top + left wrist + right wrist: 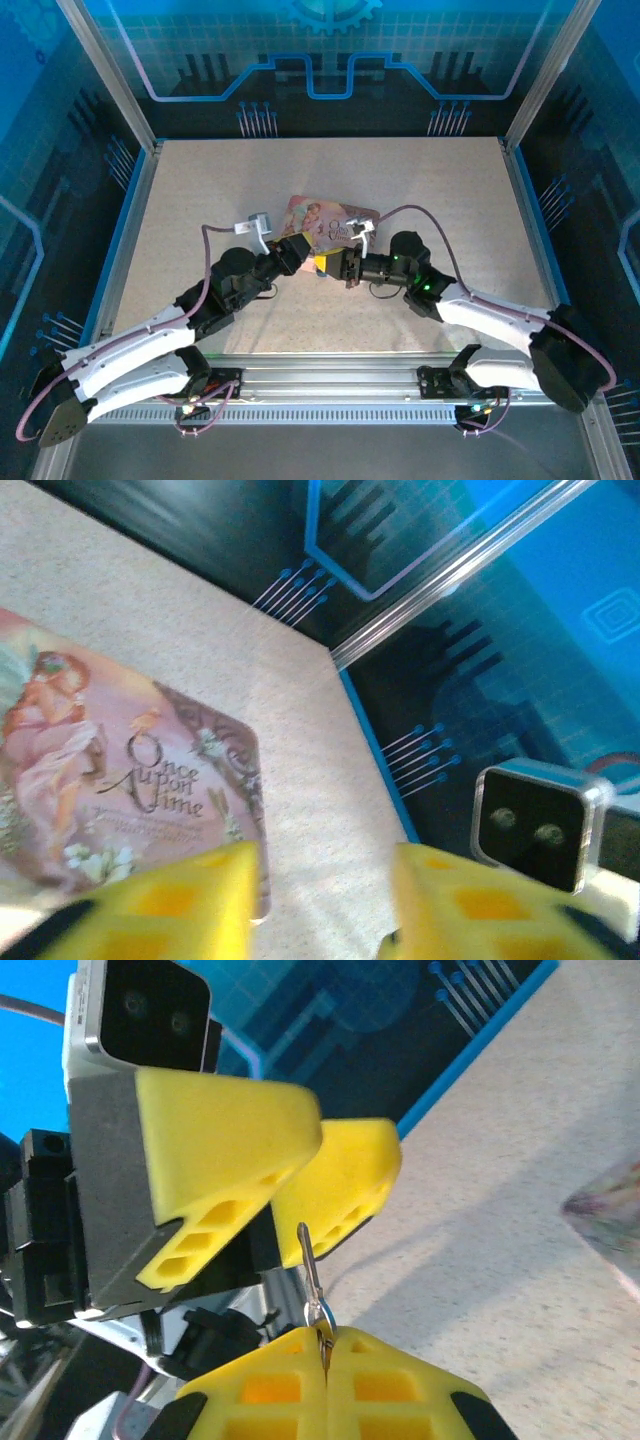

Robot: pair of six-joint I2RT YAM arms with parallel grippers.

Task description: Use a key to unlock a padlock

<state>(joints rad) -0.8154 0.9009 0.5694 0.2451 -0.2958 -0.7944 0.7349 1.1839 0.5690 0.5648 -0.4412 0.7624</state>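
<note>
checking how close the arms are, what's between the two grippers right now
In the right wrist view, a thin metal piece, likely the key, stands between them. It is pinched in the shut right gripper and reaches up beside the open left gripper.

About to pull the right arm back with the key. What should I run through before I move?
1. Right end effector shut on the key: ok.
2. Grip depth: not ok. It looks shallow, with only the key's lower end pinched at the fingertips.
3. Left end effector jaws apart: ok.
4. Key's upper tip free of the left pads: cannot tell, it sits at one pad's edge.
5. Padlock located: cannot tell.
6. Pink box lying flat beside the end effectors: ok.
</note>
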